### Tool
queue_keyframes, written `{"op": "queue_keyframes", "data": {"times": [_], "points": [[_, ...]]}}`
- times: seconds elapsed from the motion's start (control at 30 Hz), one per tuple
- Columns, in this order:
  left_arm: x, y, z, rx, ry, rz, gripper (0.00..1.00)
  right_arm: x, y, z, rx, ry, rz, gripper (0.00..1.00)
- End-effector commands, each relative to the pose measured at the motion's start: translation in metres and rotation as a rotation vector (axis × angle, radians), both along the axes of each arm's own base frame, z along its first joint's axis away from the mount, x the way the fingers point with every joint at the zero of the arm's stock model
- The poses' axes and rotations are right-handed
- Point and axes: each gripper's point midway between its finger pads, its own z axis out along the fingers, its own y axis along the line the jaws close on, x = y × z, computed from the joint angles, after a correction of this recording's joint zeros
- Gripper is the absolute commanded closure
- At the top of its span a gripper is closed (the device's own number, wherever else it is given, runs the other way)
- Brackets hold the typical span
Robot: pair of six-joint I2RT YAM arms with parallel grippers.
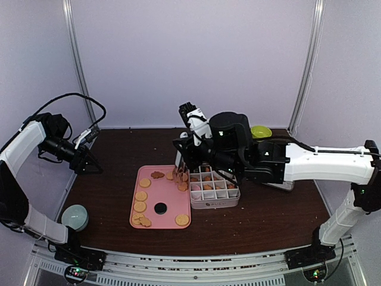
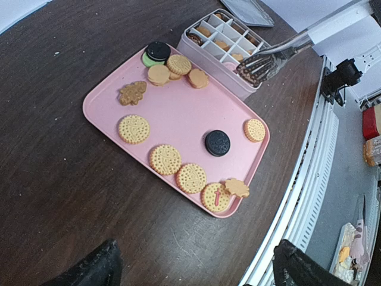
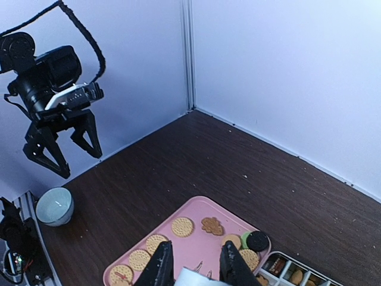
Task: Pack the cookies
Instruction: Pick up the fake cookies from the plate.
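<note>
The table (image 2: 53, 179) looks like dark, matt wood grain, the pink tray (image 2: 184, 119) smooth satin plastic, the cookies (image 2: 165, 159) dry and pitted (the dark ones finely embossed), the tongs (image 2: 280, 52) bright polished metal, the divided box (image 2: 214, 70) white plastic.

Golden dotted cookies (image 2: 133, 128), pink tray (image 2: 178, 113), brown table (image 2: 59, 179)

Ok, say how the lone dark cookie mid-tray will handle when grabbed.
The dark cookie looks thin and flat: probably light, likely brittle if squeezed hard. Lying flat on the smooth pink tray, it should slide, not roll, when nudged.
</note>
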Motion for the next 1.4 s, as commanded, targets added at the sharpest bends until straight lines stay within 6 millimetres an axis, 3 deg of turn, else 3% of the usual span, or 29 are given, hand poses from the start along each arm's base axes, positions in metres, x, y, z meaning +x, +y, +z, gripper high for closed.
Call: {"op": "queue_keyframes", "data": {"times": [0.0,0.23,0.53,0.93,1.37], "points": [[0.001,0.0,0.005,-0.022,-0.011,0.0,0.09,-0.011,0.05,0.01,0.077,-0.003,0.101,0.77],[0.001,0.004,0.003,0.005,-0.023,0.015,0.08,-0.019,0.124,-0.005,0.086,0.002,0.19,0.78],[0.0,0.006,-0.001,0.002,-0.018,0.015,0.08,-0.022,0.158,-0.041,0.062,0.052,0.26,0.75],[-0.001,0.005,-0.001,0.0,-0.017,0.012,0.08,-0.02,0.167,-0.084,-0.065,0.031,0.25,0.68],[0.0,0.005,0.0,-0.005,-0.015,0.011,0.08,-0.015,0.156,-0.096,-0.173,-0.02,0.204,0.64]]}}
